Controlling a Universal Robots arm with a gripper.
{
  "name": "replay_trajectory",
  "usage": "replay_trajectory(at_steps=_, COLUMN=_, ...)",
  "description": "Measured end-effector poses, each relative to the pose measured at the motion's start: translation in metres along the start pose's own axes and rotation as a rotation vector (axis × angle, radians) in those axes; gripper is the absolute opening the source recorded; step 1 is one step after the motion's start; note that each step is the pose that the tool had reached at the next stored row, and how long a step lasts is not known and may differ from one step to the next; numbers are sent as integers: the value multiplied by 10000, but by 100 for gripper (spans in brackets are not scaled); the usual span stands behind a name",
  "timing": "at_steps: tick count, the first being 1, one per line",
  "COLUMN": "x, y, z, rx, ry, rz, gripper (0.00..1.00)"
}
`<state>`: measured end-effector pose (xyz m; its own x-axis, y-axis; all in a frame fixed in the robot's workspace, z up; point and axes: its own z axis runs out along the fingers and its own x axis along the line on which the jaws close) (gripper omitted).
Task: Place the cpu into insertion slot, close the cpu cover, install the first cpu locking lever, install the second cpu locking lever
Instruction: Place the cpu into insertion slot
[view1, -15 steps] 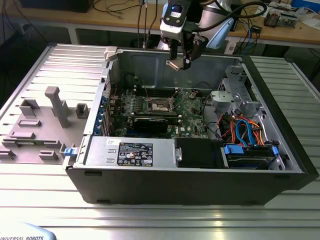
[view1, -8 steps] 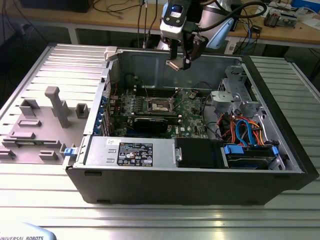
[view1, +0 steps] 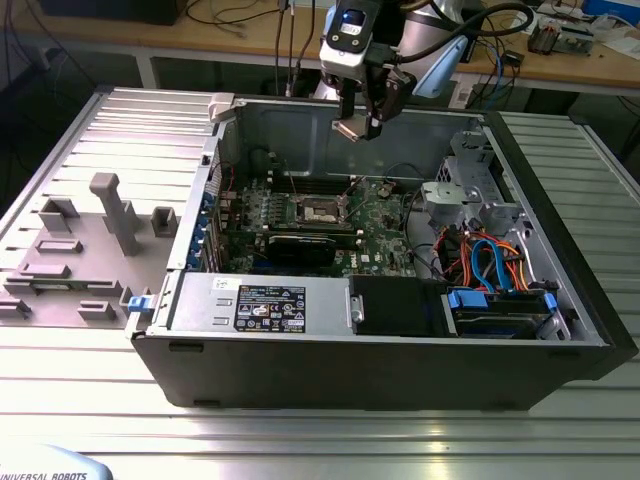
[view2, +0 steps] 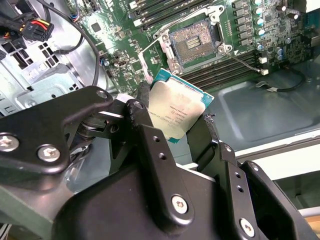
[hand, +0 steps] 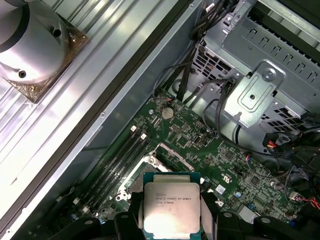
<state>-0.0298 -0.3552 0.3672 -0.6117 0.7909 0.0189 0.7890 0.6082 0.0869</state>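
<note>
My gripper hangs high over the open computer case, shut on the cpu, a flat square chip with a silver top. In both wrist views the cpu shows its flat face between the black fingers. Well below it on the green motherboard lies the insertion slot, its dark pin field bare. The cpu cover, a thin silver frame, stands swung open at one side of the slot. A thin locking lever juts out on the other side.
A black card lies just in front of the slot, and the power supply runs along the near wall. The drive cage and coloured cables crowd the exterior view's right. Grey fixtures stand outside the case.
</note>
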Motion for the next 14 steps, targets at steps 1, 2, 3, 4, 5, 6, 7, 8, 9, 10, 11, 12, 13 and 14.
replay_trajectory(at_steps=1, x=0, y=0, z=0, rx=-1, ry=-4, rz=50, gripper=54)
replay_trajectory(at_steps=2, x=0, y=0, z=0, rx=-3, ry=-8, rz=100, gripper=54)
replay_trajectory(at_steps=3, x=0, y=0, z=0, rx=-3, ry=-14, rz=157, gripper=54)
replay_trajectory(at_steps=4, x=0, y=0, z=0, rx=-4, ry=-19, rz=219, gripper=54)
replay_trajectory(at_steps=5, x=0, y=0, z=0, rx=-5, ry=-25, rz=288, gripper=54)
replay_trajectory(at_steps=6, x=0, y=0, z=0, rx=-7, ry=-33, rz=374, gripper=54)
replay_trajectory(at_steps=7, x=0, y=0, z=1, rx=-11, ry=-45, rz=524, gripper=54)
replay_trajectory(at_steps=8, x=0, y=0, z=1, rx=-13, ry=-59, rz=672, gripper=54)
replay_trajectory(at_steps=9, x=0, y=0, z=1, rx=-16, ry=-72, rz=820, gripper=54)
replay_trajectory(at_steps=10, x=0, y=0, z=1, rx=-18, ry=-79, rz=912, gripper=54)
replay_trajectory(at_steps=11, x=0, y=0, z=1, rx=-21, ry=-94, rz=1088, gripper=54)
replay_trajectory(at_steps=12, x=0, y=0, z=1, rx=-22, ry=-106, rz=1225, gripper=54)
replay_trajectory(at_steps=13, x=0, y=0, z=1, rx=-23, ry=-107, rz=1229, gripper=54)
replay_trajectory(at_steps=14, x=0, y=0, z=1, rx=-23, ry=-107, rz=1231, gripper=54)
